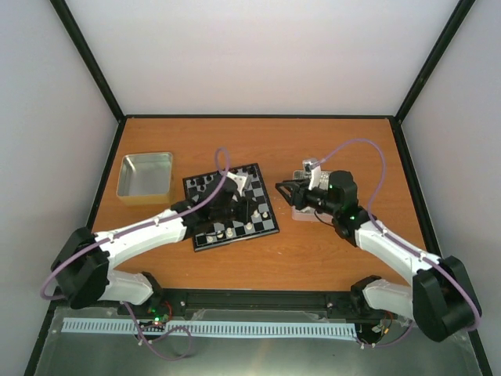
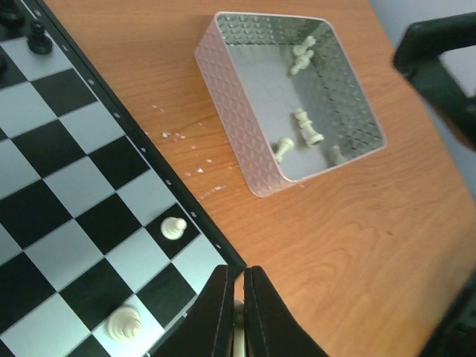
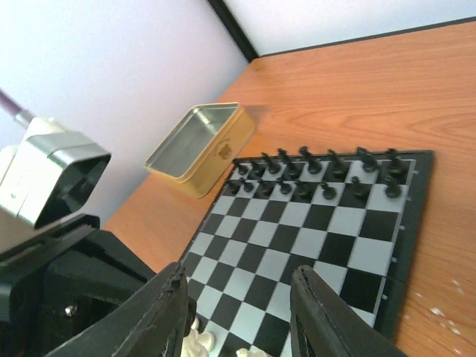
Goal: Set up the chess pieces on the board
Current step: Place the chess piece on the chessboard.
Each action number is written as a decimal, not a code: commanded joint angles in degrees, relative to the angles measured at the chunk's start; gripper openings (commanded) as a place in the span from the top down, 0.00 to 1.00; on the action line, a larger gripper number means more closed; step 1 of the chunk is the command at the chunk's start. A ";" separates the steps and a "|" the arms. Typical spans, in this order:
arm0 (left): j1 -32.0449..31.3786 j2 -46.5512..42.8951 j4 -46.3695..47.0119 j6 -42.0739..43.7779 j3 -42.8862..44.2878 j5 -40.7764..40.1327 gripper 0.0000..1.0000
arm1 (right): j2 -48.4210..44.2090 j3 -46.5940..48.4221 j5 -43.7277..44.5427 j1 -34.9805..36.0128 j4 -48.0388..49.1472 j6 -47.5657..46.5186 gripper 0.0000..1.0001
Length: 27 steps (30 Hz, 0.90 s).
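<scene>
White walls [image 1: 258, 55] box in an orange-brown wooden surface [image 1: 337, 149]. On it lies one small flat chessboard of black and silvery-grey checks [image 2: 67, 186]. One square silver metal tray with a dimpled wall [image 2: 238, 126] sits near the chessboard's right edge, and one shallow gold tin [image 1: 145, 197] sits off its far left corner. The tiny cream-white chess figures [image 2: 301, 126] are split between two places. About four lie loose in the tray, most tipped on their sides with their long axes pointing different ways. The left wrist view shows two more standing upright on the chessboard's near corner squares. Tiny black chess figures [image 3: 301, 175] stand in two rows along the far side of the chessboard.

The left gripper [image 2: 238, 279] hangs over the chessboard's right border with its jaws pressed together. A pale sliver shows in the slit between them; it may be a figure pinched there, but the view is too tight to say. The right gripper [image 3: 240, 271] stands about half open with nothing between its fingers, hovering by the tray and aimed across the chessboard.

As I judge it, the coming move turns on the tray. It lies ahead and to the right of the left gripper, apart from it, while the right arm is much the nearer one to reach down for the next figure
</scene>
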 commanded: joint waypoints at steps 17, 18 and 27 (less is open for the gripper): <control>-17.03 10.63 18.96 13.70 -4.51 -35.55 0.99 | -10.03 -8.67 15.06 -3.68 -1.56 7.53 0.61; -17.03 11.18 19.16 13.84 -4.39 -35.67 0.99 | -9.92 -8.56 15.07 -3.72 -1.59 7.55 0.61; -17.03 14.40 20.78 12.89 -5.91 -30.30 0.99 | -10.16 -8.56 15.40 -3.76 -2.31 7.51 0.61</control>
